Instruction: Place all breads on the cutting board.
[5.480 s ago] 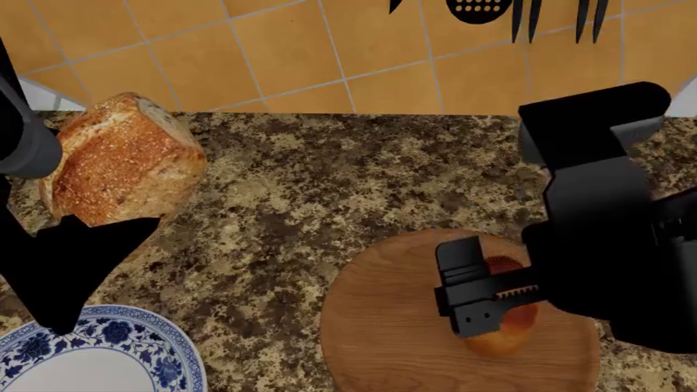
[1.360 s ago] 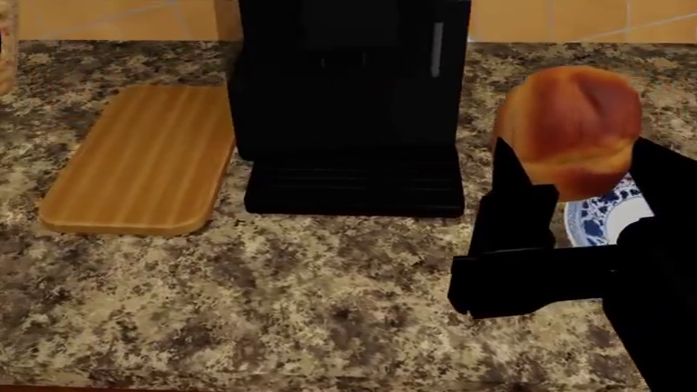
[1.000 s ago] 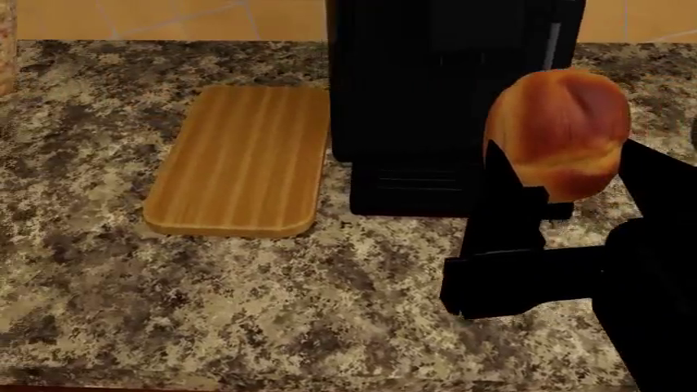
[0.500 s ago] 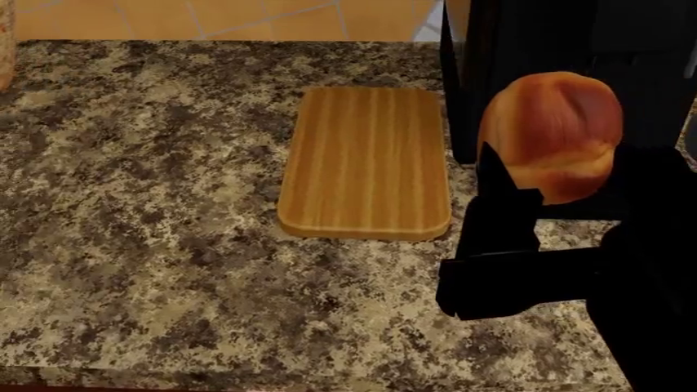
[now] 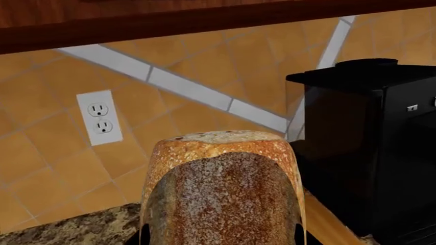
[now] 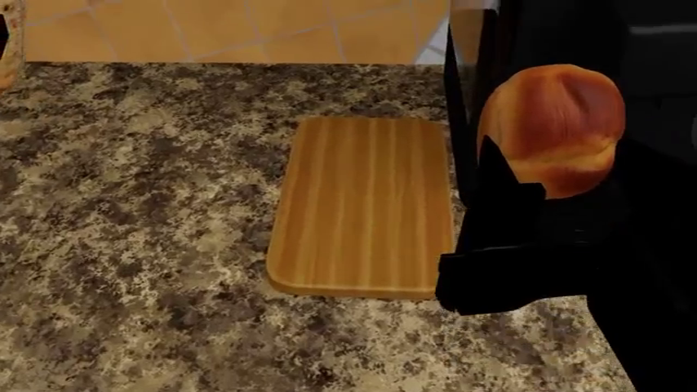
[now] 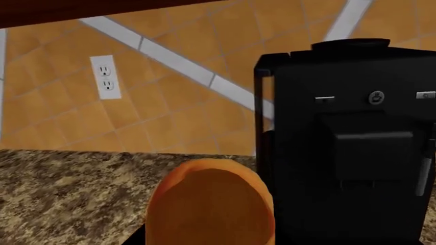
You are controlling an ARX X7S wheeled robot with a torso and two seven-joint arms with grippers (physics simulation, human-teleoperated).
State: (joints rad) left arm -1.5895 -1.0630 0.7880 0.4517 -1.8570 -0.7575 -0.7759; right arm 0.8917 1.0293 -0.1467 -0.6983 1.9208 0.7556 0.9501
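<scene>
The cutting board (image 6: 360,208) lies bare on the granite counter, in the middle of the head view. My right gripper (image 6: 544,175) is shut on the glossy golden-orange roll (image 6: 556,131) and holds it in the air just right of the board. In the right wrist view that roll (image 7: 211,209) fills the space between the jaws. My left gripper (image 5: 221,237) is shut on the seeded brown loaf (image 5: 221,194), held high. Only a sliver of the loaf (image 6: 8,57) shows at the head view's far left edge. A strip of the board (image 5: 327,219) shows beyond the loaf.
A tall black coffee machine (image 6: 566,33) stands right against the board's right side, behind the roll. It also shows in both wrist views (image 5: 374,153) (image 7: 347,153). An orange tiled wall with a white outlet (image 5: 99,117) backs the granite counter (image 6: 130,245).
The head view has swung left: board and coffee machine slid rightward in it, and the board now sits centred and nearer. The roll, earlier on a round wooden disc, stays lifted in my right gripper.
</scene>
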